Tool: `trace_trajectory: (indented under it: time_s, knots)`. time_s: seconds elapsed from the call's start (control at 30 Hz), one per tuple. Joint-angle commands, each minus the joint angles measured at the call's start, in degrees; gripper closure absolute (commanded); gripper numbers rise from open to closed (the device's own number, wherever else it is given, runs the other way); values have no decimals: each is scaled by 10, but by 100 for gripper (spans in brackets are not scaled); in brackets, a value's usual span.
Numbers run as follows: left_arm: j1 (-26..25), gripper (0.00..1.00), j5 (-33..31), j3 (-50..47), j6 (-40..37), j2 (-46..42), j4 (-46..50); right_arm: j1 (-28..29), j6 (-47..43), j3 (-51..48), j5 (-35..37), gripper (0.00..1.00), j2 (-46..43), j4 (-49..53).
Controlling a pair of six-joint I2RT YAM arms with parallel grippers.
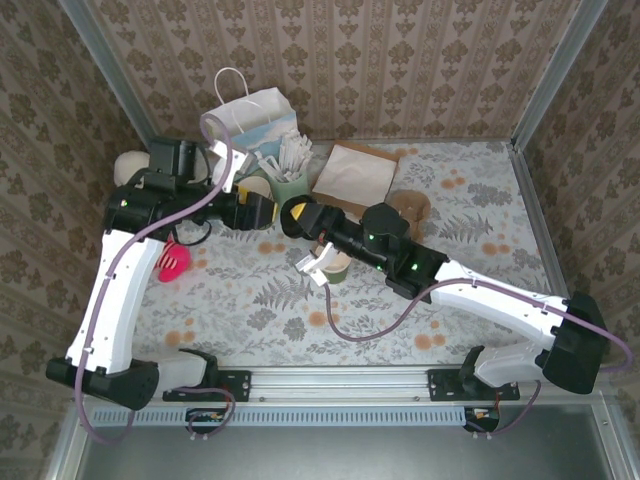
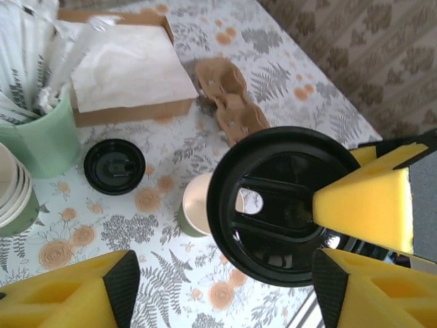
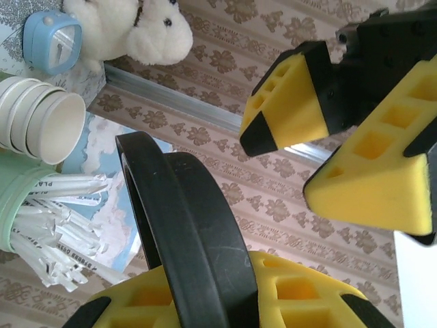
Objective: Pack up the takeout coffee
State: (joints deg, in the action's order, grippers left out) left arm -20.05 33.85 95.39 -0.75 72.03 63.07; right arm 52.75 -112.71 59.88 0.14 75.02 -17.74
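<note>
While the right fingers (image 2: 369, 205) pinch the black lid (image 2: 273, 205) mid-frame, the left fingers (image 2: 68, 297) stand open beside it; the lidless green cup (image 2: 194, 212) sits on the surface (image 2: 287, 89), lower centre.

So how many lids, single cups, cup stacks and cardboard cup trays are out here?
Black lids: 2, the held lid in the right gripper and the loose lid on the table
Single open cup: 1
Cup stack: 1
Cardboard cup tray: 1
Total: 5
</note>
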Motion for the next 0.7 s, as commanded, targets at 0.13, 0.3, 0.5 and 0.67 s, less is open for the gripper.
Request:
trace_trajectory:
  time_s: [0.13, 0.3, 0.5, 0.67]
  knots:
    - [-4, 38, 18, 26, -60, 26, 55, 15, -40, -30, -50, 94, -20, -46]
    - [-7, 39, 18, 15, -67, 24, 54, 16, -33, -31, -51, 94, -22, -55]
    - [-6, 41, 69, 2, -72, 29, 58, 22, -23, -37, -47, 94, -23, -68]
    - [-6, 46, 91, -9, -96, 37, 68, 32, -11, -37, -48, 95, -21, -89]
